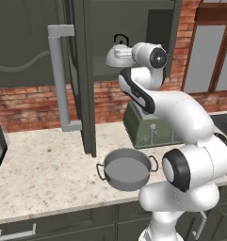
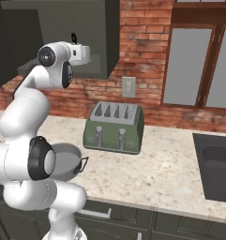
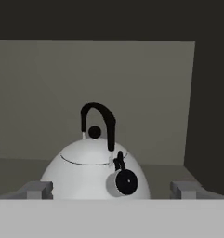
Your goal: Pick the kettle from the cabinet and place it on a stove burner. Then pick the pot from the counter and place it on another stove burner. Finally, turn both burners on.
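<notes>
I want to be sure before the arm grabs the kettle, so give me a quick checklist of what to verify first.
1. Cabinet door swung open: ok.
2. Kettle upright on the shelf: ok.
3. Gripper open, a fingertip either side of the kettle: ok.
4. Fingers far enough in to close on the body: cannot tell.
5. Handle free of the fingers: ok.
6. Pot on the counter, away from the kettle: ok.

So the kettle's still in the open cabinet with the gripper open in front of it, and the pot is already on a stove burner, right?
Not quite. The pot sits on the beige counter, beside the green toaster, as the left base view shows. The rest holds: the kettle is in the cabinet, with the gripper open before it.
</notes>
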Tool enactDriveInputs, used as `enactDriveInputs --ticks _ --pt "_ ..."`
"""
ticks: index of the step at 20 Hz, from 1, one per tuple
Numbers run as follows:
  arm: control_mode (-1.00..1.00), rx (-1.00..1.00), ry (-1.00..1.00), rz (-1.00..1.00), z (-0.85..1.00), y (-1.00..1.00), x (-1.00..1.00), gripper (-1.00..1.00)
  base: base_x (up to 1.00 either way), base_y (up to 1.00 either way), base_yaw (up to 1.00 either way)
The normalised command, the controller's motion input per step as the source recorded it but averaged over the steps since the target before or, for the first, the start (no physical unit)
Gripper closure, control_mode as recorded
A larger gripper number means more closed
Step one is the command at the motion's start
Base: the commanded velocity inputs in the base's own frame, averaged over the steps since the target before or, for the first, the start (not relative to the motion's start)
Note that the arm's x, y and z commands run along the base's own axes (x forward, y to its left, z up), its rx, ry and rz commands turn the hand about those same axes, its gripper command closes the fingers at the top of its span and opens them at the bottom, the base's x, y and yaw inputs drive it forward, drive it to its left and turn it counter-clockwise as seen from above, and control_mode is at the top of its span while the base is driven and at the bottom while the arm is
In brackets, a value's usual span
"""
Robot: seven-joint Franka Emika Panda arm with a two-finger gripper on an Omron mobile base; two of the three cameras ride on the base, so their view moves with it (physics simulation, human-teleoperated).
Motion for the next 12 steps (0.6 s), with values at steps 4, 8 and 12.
enactDriveInputs --ticks 4,8,12 --pt "-1.00 0.00 0.07 0.04 0.00 0.03 0.13 -1.00 0.00 0.00 0.00" --pt "-1.00 0.00 0.07 0.04 0.01 0.00 0.09 -1.00 0.00 0.00 0.00" --pt "-1.00 0.00 0.07 0.03 0.07 0.00 0.15 -1.00 0.00 0.00 0.00"
